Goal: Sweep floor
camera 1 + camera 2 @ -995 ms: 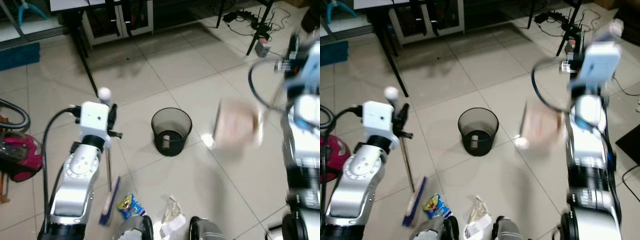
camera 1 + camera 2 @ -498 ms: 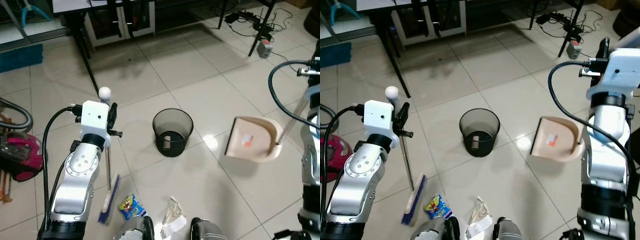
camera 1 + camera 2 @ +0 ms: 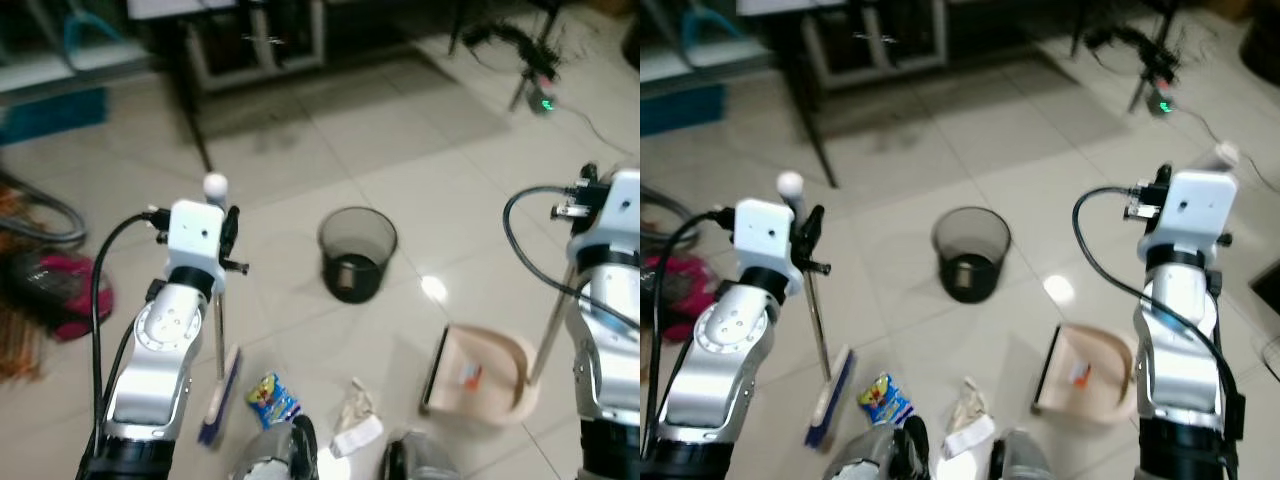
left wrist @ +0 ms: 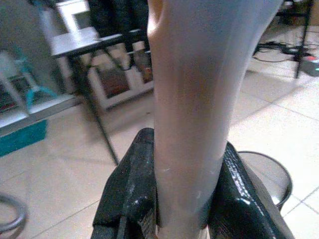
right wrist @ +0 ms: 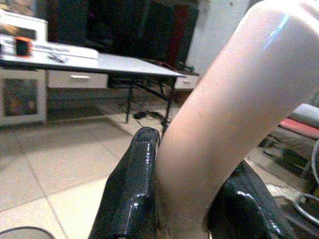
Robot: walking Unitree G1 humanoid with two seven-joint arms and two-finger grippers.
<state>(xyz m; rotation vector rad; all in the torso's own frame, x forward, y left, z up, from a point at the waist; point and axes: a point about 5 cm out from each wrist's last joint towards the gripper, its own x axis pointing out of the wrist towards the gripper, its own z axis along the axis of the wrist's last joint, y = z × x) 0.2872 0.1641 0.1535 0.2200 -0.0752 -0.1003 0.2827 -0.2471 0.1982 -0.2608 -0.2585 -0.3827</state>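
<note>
Left gripper [image 4: 182,199] clamped on broom [image 3: 219,385] handle, right gripper [image 5: 192,199] clamped on dustpan [image 3: 480,372] handle, bin [image 3: 358,252] between.

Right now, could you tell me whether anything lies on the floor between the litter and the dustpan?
Nothing visible does. The wrapper and crumpled paper lie beside the broom held in the left hand; bare tile separates them from the dustpan, held by the right hand. The bin stands farther back, off that path.
</note>
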